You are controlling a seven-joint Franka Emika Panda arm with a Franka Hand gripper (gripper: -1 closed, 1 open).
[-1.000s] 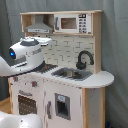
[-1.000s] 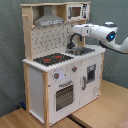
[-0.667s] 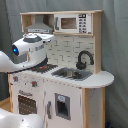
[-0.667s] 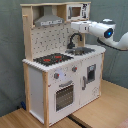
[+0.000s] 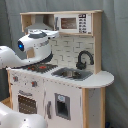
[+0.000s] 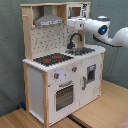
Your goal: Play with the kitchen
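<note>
- The kitchen (image 5: 60, 75) fills the centre of the first exterior view, white cabinets with light wood sides; in the second exterior view it fills the left and centre of the frame, standing on a wooden floor (image 6: 100, 112).
- The arm (image 5: 32, 46) comes in from the middle left of the first exterior view, its white wrist over the hob (image 5: 40, 66).
- In the second exterior view the arm enters from the upper right, and the gripper (image 6: 71, 22) reaches toward the upper shelf, just below the microwave (image 6: 76, 11).
- Fingers together or apart? I cannot tell.
- The black tap (image 6: 74, 40) arches over the sink (image 6: 82, 51) at centre frame, below the gripper.
- The grey hood (image 6: 49, 20) hangs upper left, above the black-red hob.
- The oven door (image 6: 64, 95) sits low on the front, shut.
</note>
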